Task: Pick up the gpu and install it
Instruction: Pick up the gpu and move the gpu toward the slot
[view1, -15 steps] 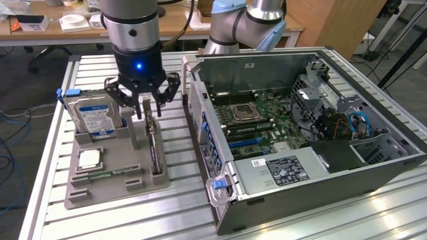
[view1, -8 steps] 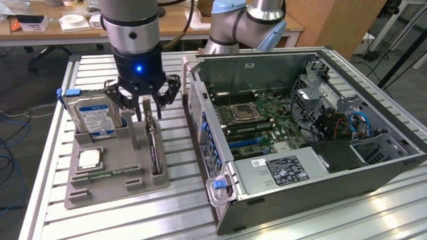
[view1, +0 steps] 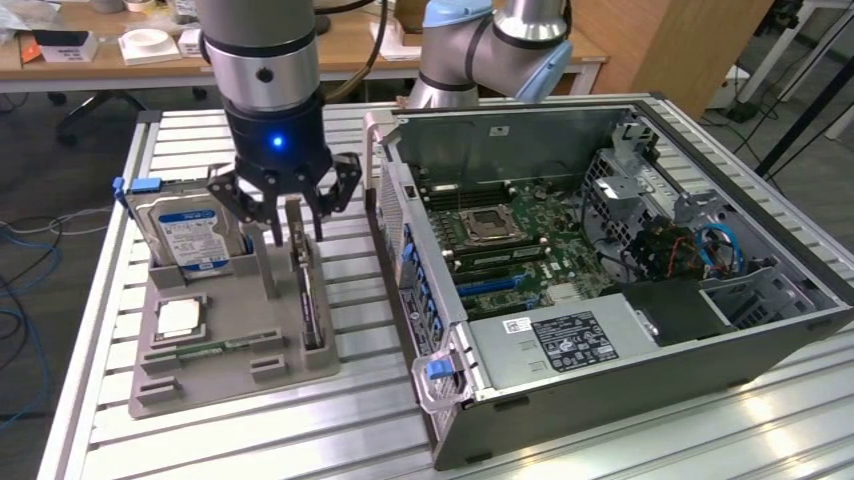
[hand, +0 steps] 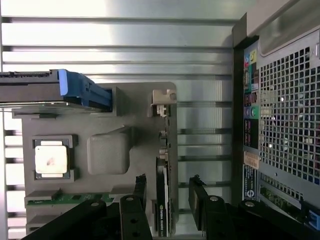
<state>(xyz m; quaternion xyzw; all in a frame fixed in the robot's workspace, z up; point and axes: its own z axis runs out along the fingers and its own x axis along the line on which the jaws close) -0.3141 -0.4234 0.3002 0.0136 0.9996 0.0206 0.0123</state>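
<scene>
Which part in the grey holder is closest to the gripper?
The gpu, the thin card standing on edge on the holder beside the computer case, under the open gripper. The hard drive, CPU and memory stick sit farther off.

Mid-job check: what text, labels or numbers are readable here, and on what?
No text reads clearly.
On the hard drive: blue-white label, print too small.
On the power supply: black label, print too small.
On the gpu: white lettering along its edge, too blurred.
On the computer case: rear sticker, too blurred.
</scene>
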